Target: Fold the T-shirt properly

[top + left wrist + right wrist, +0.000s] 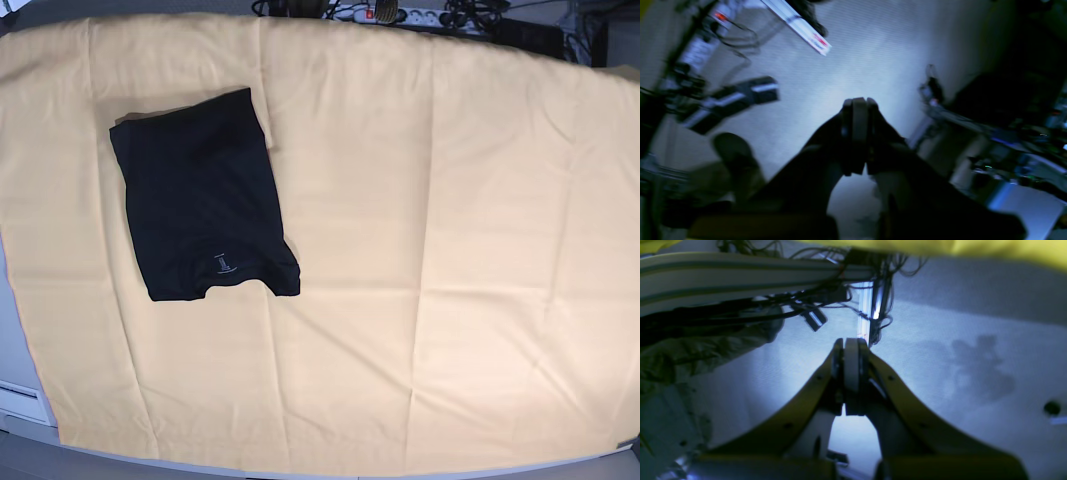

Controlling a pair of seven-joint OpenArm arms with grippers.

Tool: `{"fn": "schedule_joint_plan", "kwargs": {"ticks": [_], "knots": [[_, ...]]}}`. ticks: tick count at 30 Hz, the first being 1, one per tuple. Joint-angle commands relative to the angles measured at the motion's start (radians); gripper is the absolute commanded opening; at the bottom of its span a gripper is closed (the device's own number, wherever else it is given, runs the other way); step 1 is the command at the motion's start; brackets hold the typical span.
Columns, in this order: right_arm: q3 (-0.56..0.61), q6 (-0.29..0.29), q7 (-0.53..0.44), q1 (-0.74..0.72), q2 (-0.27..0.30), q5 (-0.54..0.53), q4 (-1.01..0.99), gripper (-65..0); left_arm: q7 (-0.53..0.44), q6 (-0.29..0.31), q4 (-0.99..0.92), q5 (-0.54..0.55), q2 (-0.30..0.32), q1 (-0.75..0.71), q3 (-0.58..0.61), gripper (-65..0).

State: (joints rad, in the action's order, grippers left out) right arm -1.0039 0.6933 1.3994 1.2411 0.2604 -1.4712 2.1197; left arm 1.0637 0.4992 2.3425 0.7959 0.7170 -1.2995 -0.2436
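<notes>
Left wrist view: the left gripper (859,103) points at a pale floor with room ahead; dim, blurred equipment crowds both sides. Its fingers are pressed fully together, holding nothing.

Right wrist view: the right gripper (851,343) is likewise closed tight and empty, cables (826,296) hanging just beyond it.

Base view: the T-shirt (200,195) lies folded on the yellow cloth (450,250), near its far left corner, leaving wide bare cloth to the right and front. A small grey mark (223,264), unreadable, sits near the shirt's near edge.

T-shirt (200,195): soft matt black cloth. Yellow cloth (450,250): matt woven fabric, faintly creased, covering bench.
</notes>
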Motion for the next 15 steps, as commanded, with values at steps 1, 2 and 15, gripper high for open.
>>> {"fn": "schedule_joint_plan", "kwargs": {"ticks": [1, 2, 15], "knots": [[-0.006, 0.005, -0.003, 0.026, 0.006, -0.012, -0.008, -65.0, -0.008, 0.003, 0.014, -0.007, -0.008, -0.010, -0.004, -65.0], [0.000, 0.005, -0.003, 0.031, 0.008, -0.012, -0.023, -65.0, -0.008, 0.003, 0.014, -0.026, -0.023, -0.010, -0.004, -65.0], [0.481, 0.005, -0.174, -0.038, 0.157, 0.267, -0.325, -65.0, -0.115, 0.003, -0.435, -0.066, -0.089, 0.174, 0.122, -65.0]]}}
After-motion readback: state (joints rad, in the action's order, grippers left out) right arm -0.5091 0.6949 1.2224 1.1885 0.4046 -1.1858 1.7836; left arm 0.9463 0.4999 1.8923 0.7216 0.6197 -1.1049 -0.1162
